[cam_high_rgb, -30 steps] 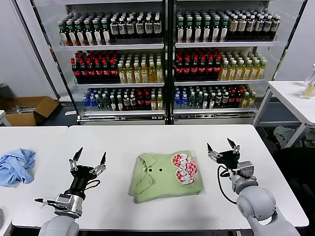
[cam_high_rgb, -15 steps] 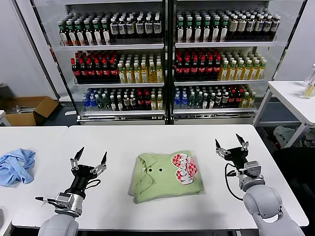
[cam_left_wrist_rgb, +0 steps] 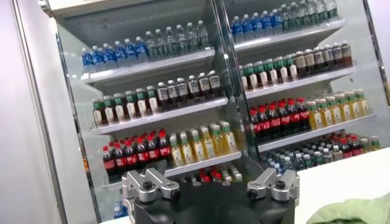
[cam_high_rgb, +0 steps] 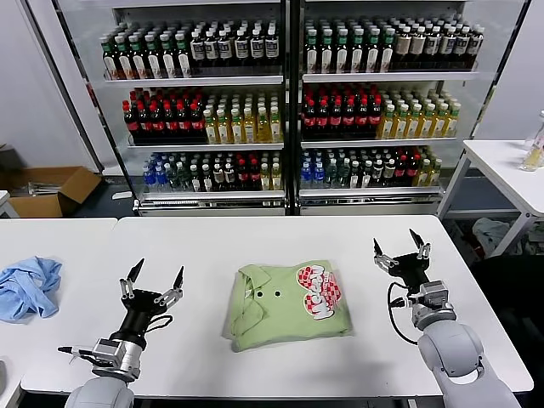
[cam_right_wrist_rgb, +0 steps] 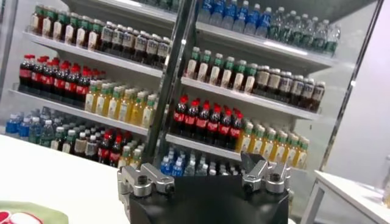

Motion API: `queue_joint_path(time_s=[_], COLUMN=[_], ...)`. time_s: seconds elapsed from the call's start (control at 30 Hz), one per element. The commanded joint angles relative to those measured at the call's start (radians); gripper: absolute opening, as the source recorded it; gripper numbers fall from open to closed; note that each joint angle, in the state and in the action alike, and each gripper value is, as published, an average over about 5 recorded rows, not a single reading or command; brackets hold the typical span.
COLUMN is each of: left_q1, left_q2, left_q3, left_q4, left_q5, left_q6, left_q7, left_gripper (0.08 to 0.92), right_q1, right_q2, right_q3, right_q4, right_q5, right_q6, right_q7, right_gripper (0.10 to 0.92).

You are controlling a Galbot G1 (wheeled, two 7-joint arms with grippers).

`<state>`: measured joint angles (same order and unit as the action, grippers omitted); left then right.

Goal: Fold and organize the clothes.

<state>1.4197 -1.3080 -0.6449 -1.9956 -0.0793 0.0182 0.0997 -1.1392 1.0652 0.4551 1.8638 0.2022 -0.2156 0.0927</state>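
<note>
Two glass-fronted coolers [cam_high_rgb: 289, 102] stood behind the white table [cam_high_rgb: 204, 246], their shelves packed with bottles: dark-bodied ones on the top shelf, red-capped and yellow drinks on the next, blue-capped water and mixed bottles at the bottom. An open cardboard box [cam_high_rgb: 47, 189] sat on the floor to the left; what it held could not be made out. On the table the light green polo shirt [cam_high_rgb: 285, 304] lay folded into a compact rectangle near the middle, collar toward the robot's left, its red-and-white checkered logo facing up. The left gripper [cam_high_rgb: 155, 276] hovered over the table to the shirt's left, jaws spread wide and holding nothing. The right gripper [cam_high_rgb: 401, 249] stood to the shirt's right, jaws likewise wide and empty. A crumpled blue cloth [cam_high_rgb: 27, 287] rested on the neighbouring table [cam_high_rgb: 51, 234] at far left.
</note>
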Motion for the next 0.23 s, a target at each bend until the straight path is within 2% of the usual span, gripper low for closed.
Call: queue_joint_path(time_s=[0.03,0.23], left_q1=[0.006,0.014], left_q2=[-0.005,-0.010], left_q3=[-0.002,0.005], left_q4=[-0.005,-0.003], left_q5=[0.017,0.041], left_q6=[-0.028,-0.045], left_q7=[0.006,-0.010], left_gripper=[0.823,0.823], right_q1=[-0.016,-0.020], right_q2=[0.006,-0.008], right_q3=[0.005,0.017], right_q4=[-0.014,-0.020], right_q5=[-0.099,-0.131], right_q6=[0.078,0.084], right_q7=[-0.007,-0.017], right_gripper=[0.823,0.823])
